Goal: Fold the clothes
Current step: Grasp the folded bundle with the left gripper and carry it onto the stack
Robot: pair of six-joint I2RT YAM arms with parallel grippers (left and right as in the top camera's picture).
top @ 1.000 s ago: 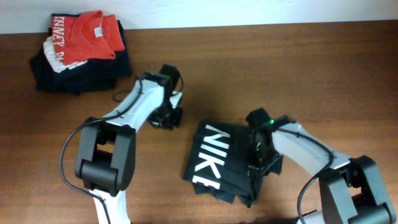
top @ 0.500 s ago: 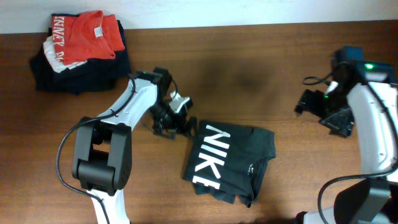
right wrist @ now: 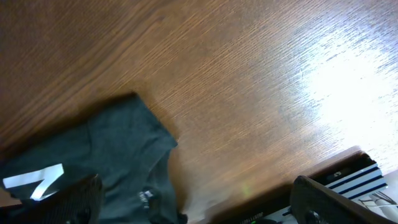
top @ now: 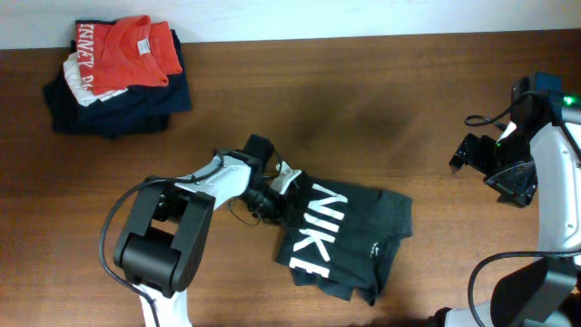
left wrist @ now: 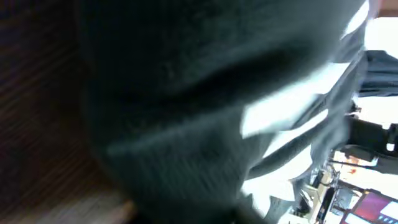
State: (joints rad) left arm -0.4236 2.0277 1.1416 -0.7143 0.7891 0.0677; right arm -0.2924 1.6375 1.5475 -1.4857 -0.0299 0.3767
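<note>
T-shirt (top: 363, 227): black, white letters | stacked shirt (top: 127, 45): red-orange, white lettering | folded garments (top: 127, 109): dark navy | table (top: 381, 100): brown wood grain

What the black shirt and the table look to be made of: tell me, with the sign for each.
The shirt: soft, matte knit, probably cotton jersey; it slumps in loose creases. Its letters: flat white print, kind unclear. The table: brown wood or wood-look laminate; streaky grain shows, and a bright glare in the right wrist view suggests a smooth sealed finish.
</note>
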